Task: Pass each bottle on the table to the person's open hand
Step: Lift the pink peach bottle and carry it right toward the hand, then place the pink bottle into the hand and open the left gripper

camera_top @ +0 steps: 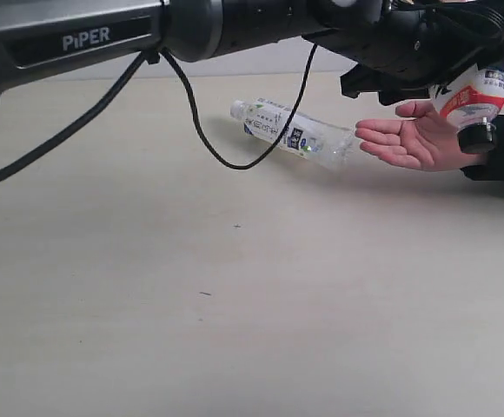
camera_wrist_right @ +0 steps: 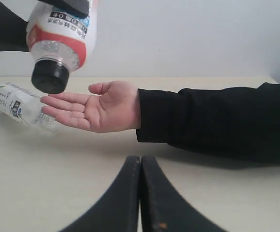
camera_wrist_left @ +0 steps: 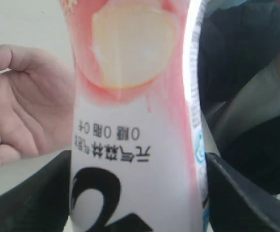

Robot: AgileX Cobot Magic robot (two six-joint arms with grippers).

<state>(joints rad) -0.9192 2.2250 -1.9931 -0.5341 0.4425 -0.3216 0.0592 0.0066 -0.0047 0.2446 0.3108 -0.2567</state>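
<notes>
Pink-red bottle (camera_top: 472, 97) hangs cap-down, clamped in the left tool (camera_wrist_left: 140, 193) over the person's hand (camera_top: 413, 139); right tool (camera_wrist_right: 140, 193) closed.

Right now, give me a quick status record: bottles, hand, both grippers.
pink bottle: cap down, above the hand
left gripper: closed on pink bottle
hand: open, palm up
green-label bottle: on its side on the table, by the fingertips
right gripper: shut, empty
</notes>
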